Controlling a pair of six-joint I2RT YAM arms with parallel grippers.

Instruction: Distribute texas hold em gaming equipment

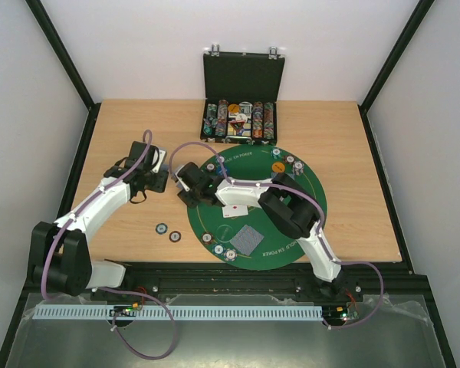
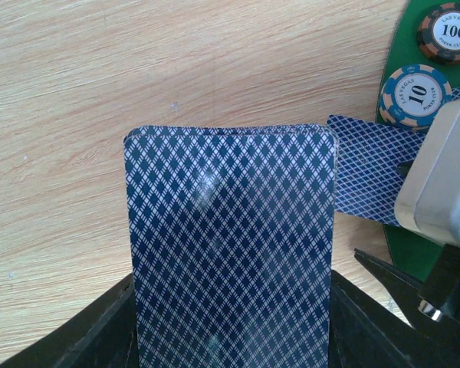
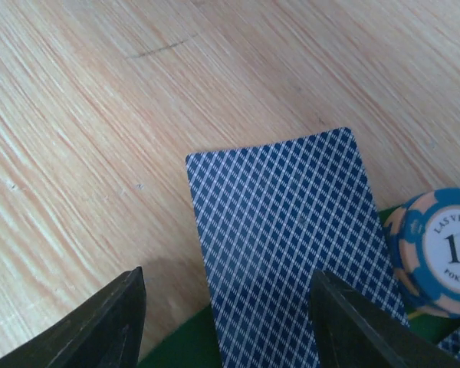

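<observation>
Landmark: the green poker mat, round, on the wooden table; every place below is told from it.

Left gripper: off the mat's left rim, over bare wood, and clamped tight on the deck.

Deck of playing cards: held by its near short end, with the blue-lattice backs facing the wrist camera. Its long axis runs straight out of the jaws and the free short end is farthest from the claw. It is just left of the mat's rim, beside the single card.

Right gripper: this arm stretches across the mat to its left rim. The jaws stand apart, one beside the single card and one over it, and pinch nothing.

Single card: face down, straddling the mat's left rim, with its far end on wood and its near end over green. Its long axis runs out from between the jaws, slightly slanted.

10 chip: on the mat just inside the left rim, just right of the card. Whether the two touch cannot be told.

100 chip: also inside the rim, just beyond the 10 chip.

Deciding relation: the card looks dealt, so the next card probably comes off the deck. The deck lies just left of the right claw, its free short end clear to take. The right arm is the nearer free one.
</observation>
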